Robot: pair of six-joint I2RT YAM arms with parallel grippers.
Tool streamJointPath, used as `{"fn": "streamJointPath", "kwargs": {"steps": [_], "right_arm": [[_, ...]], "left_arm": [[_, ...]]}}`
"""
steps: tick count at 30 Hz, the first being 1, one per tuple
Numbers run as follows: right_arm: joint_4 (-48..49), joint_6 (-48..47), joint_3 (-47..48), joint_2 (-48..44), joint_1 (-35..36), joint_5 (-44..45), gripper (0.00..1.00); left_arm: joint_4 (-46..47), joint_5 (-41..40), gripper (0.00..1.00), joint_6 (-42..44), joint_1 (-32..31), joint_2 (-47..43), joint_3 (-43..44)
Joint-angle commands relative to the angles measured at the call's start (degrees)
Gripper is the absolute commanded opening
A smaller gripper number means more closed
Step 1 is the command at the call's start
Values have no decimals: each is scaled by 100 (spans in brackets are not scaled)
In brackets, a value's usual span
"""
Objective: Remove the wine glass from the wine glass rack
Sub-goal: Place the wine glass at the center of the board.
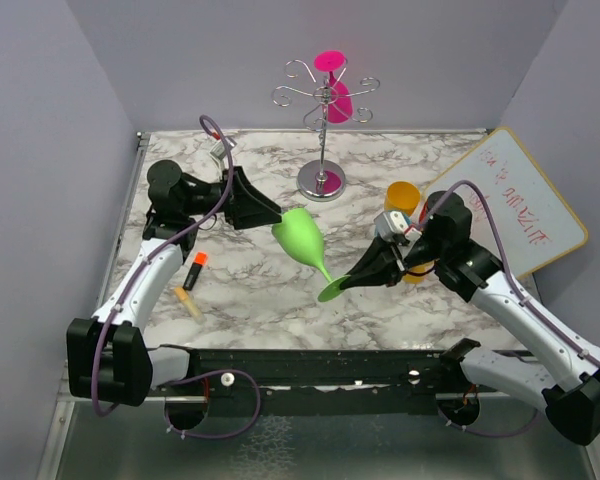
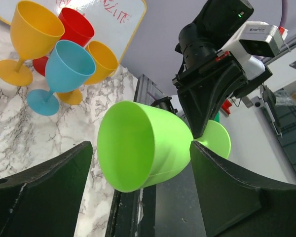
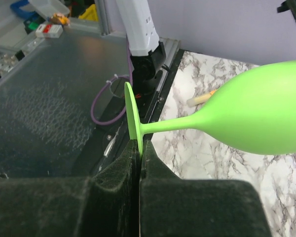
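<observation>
The right gripper (image 3: 139,150) pinches the green wine glass (image 1: 300,235) by its foot. The left gripper (image 2: 140,148) stands spread, fingers flanking the bowl.

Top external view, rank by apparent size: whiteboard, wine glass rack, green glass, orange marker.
1. whiteboard
2. wine glass rack, thin wire, but it spans more than the glass
3. green glass
4. orange marker
</observation>
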Motion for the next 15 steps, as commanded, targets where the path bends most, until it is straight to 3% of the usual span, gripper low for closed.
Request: {"fn": "streamJointPath", "kwargs": {"steps": [1, 9, 15], "right_arm": [[-1355, -1753, 225, -126, 5, -470, 1], [-1322, -1834, 188, -149, 5, -318, 1], [-1331, -1876, 192, -123, 5, -245, 1]], "left_arm": [[119, 450, 78, 170, -58, 64, 218], [117, 1074, 64, 280, -572, 68, 279], [113, 1314, 46, 314, -740, 31, 266]]}}
